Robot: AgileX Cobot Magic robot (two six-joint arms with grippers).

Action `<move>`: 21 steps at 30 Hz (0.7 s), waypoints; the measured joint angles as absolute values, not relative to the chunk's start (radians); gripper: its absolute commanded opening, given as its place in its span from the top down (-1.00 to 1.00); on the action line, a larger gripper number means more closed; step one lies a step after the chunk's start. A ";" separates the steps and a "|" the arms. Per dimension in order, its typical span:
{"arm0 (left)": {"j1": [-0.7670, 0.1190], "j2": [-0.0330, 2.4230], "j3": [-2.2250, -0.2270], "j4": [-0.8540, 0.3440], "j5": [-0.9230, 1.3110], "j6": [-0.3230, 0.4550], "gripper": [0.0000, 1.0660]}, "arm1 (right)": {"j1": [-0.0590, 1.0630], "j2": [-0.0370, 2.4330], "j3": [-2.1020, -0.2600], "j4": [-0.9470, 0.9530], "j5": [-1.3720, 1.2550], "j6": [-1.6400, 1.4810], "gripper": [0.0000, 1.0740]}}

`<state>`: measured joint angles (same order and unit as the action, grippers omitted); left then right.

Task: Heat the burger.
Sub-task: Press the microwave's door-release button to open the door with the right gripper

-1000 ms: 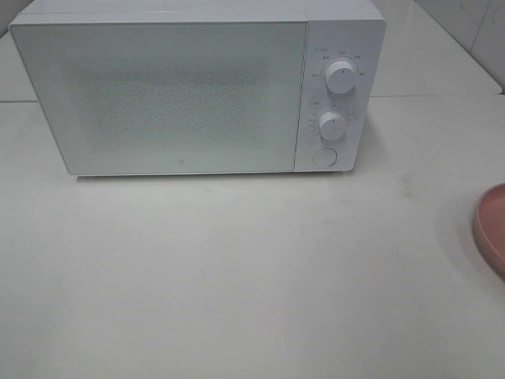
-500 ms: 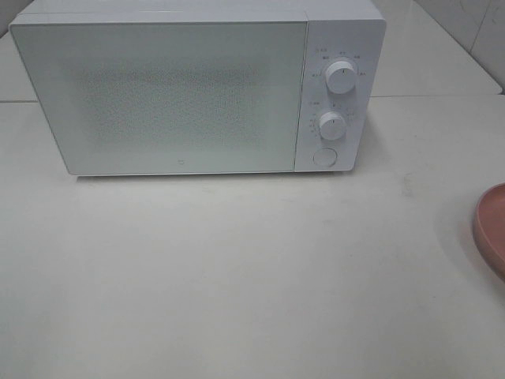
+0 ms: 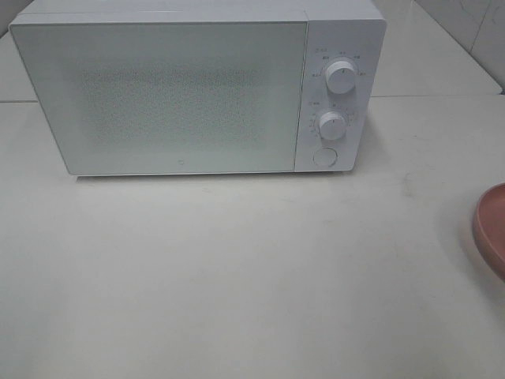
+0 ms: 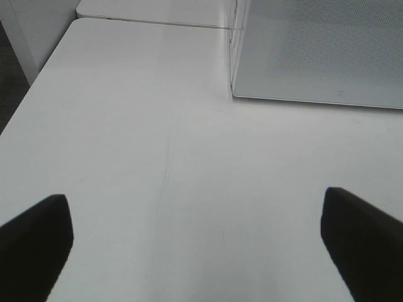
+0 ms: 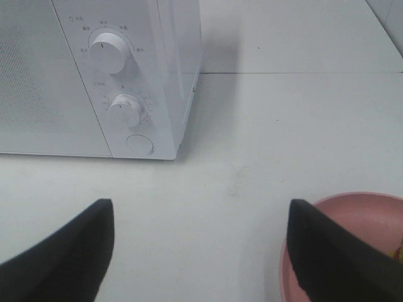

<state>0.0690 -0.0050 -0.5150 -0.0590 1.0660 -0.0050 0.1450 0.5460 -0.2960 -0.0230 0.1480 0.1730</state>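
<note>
The white microwave (image 3: 197,87) stands at the back of the table with its door shut; it also shows as a microwave corner (image 4: 315,50) in the left wrist view and as the microwave's control panel (image 5: 126,82) in the right wrist view. The burger is not clearly in view; only a yellowish sliver (image 5: 398,253) shows on the pink plate (image 5: 365,214) at the frame's edge. My left gripper (image 4: 198,245) is open over bare table in front of the microwave's left corner. My right gripper (image 5: 201,251) is open, one finger (image 5: 340,258) over the plate's rim. Neither gripper appears in the exterior view.
Two round knobs (image 3: 341,76) (image 3: 332,125) and a round button (image 3: 324,156) sit on the microwave's right panel. The pink plate (image 3: 493,229) lies at the table's right edge, cut off by the frame. The white table (image 3: 237,268) stretches in front of the microwave.
</note>
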 measured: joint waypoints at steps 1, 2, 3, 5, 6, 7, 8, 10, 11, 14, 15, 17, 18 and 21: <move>0.069 -0.005 -0.515 -0.059 1.066 -0.005 -0.88 | 0.145 0.578 -0.296 -0.023 0.105 0.173 -0.40; 0.069 -0.005 -0.515 -0.059 1.066 -0.005 -0.88 | 0.145 0.591 -0.296 -0.022 0.090 0.173 -0.40; 0.069 -0.005 -0.515 -0.059 1.066 -0.005 -0.88 | 0.145 0.591 -0.296 -0.022 0.090 0.173 -0.40; 0.069 -0.005 -0.515 -0.059 1.066 -0.005 -0.88 | 0.145 0.620 -0.296 -0.020 0.057 0.173 -0.40; 0.069 -0.005 -0.515 -0.059 1.066 -0.005 -0.88 | 0.145 0.653 -0.296 -0.020 0.022 0.184 -0.40; 0.069 -0.005 -0.515 -0.059 1.066 -0.005 -0.88 | 0.145 0.670 -0.296 -0.019 0.006 0.194 -0.40; 0.069 -0.005 -0.515 -0.059 1.066 -0.005 -0.88 | 0.145 0.670 -0.296 -0.019 0.006 0.194 -0.40; 0.069 -0.005 -0.515 -0.059 1.066 -0.005 -0.88 | 0.145 0.701 -0.296 -0.019 -0.024 0.214 -0.40; 0.069 -0.005 -0.515 -0.059 1.066 -0.005 -0.88 | 0.145 0.741 -0.296 -0.019 -0.056 0.238 -0.40; 0.069 -0.005 -0.515 -0.059 1.066 -0.005 -0.88 | 0.145 0.801 -0.296 -0.019 -0.108 0.265 -0.40; 0.069 -0.005 -0.515 -0.059 1.066 -0.005 -0.88 | 0.145 0.801 -0.296 -0.019 -0.108 0.265 -0.40; 0.069 -0.005 -0.515 -0.059 1.066 -0.005 -0.88 | 0.145 0.866 -0.296 -0.018 -0.166 0.273 -0.40; 0.069 -0.005 -0.515 -0.059 1.066 -0.005 -0.88 | 0.145 0.866 -0.296 -0.018 -0.166 0.273 -0.40; 0.069 -0.005 -0.515 -0.059 1.066 -0.005 -0.88 | 0.145 0.931 -0.296 -0.018 -0.234 0.274 -0.40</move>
<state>0.0690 -0.0050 -0.5150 -0.0590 1.0660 -0.0050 0.1450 0.9310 -0.2960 -0.0180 -0.2340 0.2740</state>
